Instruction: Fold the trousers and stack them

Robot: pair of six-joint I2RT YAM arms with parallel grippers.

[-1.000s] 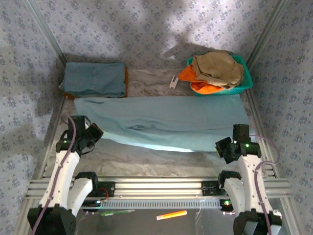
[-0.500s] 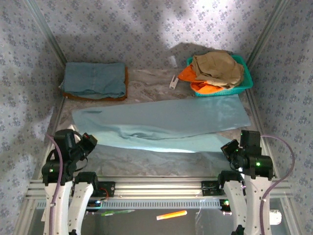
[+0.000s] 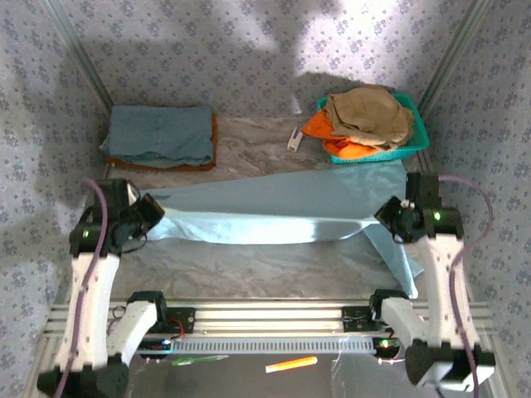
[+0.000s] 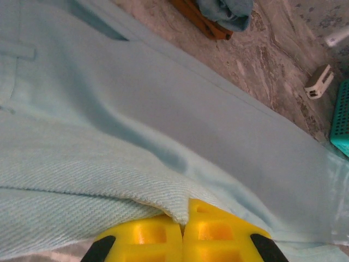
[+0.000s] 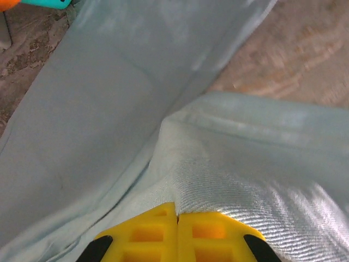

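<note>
Between floral-papered walls, the trousers stretch across the marbled table.

Stretched across the table: the trousers, pinched at one end by the left gripper, at the other by the right gripper. Behind, a folded stack and a teal basket of garments.

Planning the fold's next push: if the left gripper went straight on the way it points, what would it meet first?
Probably the trousers themselves: the left gripper, shut on their edge, points across their spread cloth. Depth is unclear.
</note>
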